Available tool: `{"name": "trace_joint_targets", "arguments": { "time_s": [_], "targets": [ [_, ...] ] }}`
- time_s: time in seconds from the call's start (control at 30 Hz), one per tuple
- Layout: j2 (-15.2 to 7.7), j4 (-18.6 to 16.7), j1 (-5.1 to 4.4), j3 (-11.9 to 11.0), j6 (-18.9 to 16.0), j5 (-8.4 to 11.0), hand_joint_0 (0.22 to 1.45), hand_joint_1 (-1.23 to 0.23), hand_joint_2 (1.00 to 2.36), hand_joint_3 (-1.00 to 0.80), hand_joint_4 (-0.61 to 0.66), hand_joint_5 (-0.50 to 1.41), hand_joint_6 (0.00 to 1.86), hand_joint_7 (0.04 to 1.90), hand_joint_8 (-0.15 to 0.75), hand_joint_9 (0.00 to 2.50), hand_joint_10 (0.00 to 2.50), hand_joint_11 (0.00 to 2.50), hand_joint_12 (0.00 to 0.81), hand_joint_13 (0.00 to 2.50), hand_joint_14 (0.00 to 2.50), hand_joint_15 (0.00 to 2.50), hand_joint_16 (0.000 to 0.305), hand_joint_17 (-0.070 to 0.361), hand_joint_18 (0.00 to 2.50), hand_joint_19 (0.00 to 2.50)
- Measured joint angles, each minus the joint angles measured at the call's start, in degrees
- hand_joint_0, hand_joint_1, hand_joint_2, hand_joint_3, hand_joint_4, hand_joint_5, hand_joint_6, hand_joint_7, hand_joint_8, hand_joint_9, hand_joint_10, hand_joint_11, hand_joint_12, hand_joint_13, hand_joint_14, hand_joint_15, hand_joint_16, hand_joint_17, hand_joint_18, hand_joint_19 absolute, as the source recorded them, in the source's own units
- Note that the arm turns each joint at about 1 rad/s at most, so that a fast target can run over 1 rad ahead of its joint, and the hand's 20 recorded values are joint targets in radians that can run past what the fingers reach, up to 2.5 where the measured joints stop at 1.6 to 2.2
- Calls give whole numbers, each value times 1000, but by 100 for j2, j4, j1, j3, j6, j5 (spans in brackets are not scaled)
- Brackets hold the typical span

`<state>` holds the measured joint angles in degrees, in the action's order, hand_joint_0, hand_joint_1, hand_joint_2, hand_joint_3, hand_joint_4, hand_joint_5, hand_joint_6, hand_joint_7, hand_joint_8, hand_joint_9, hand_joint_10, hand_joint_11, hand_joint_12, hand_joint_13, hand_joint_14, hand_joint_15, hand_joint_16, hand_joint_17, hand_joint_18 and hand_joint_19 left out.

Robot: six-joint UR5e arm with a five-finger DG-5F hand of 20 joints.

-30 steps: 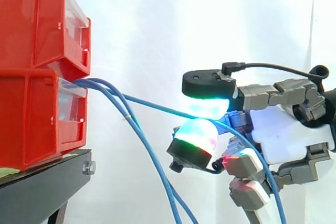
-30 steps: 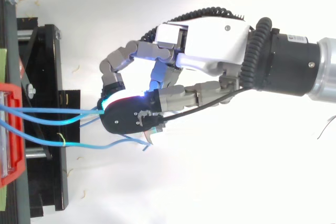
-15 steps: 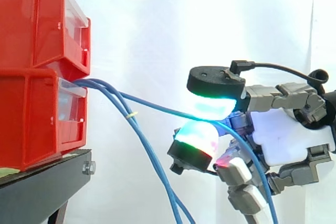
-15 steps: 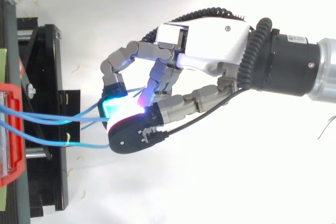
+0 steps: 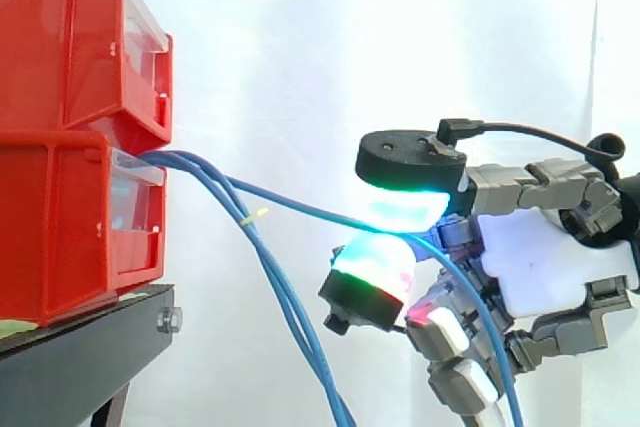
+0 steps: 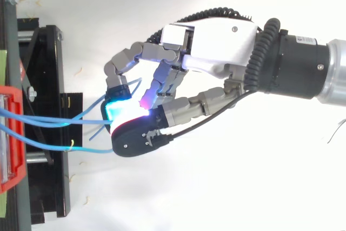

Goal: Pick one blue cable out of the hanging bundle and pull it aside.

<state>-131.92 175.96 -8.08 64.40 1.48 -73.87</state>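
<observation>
Red bins (image 5: 75, 137) at frame left, blue cable bundle (image 5: 283, 297) hanging from the lower one toward bottom centre. One blue cable (image 5: 300, 206) runs out rightward, pinched between the glowing pads (image 5: 404, 209) of the hand (image 5: 545, 262) at right.

Blue cable (image 5: 300, 204) taut beside hanging bundle (image 5: 284, 299)

The hand (image 6: 216, 44) at mid-frame wears a glossy white shell with small dark screws. Its fingers (image 6: 130, 58) are grey, blocky links, tipped with thick black-backed pads (image 5: 400, 209) glowing cyan, green and red. Toward the right edge, a black wrist (image 6: 294, 66) meets a silver arm (image 6: 334, 71).
</observation>
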Motion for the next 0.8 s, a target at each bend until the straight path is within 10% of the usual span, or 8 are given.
{"name": "trace_joint_targets", "arguments": {
  "time_s": [0.8],
  "targets": [
    [0,0,0,9,1,-5,583,-900,1283,80,-246,-44,886,1399,290,1252,23,681,438,1132,23,716,58,131,1021,632]
  ]
}}
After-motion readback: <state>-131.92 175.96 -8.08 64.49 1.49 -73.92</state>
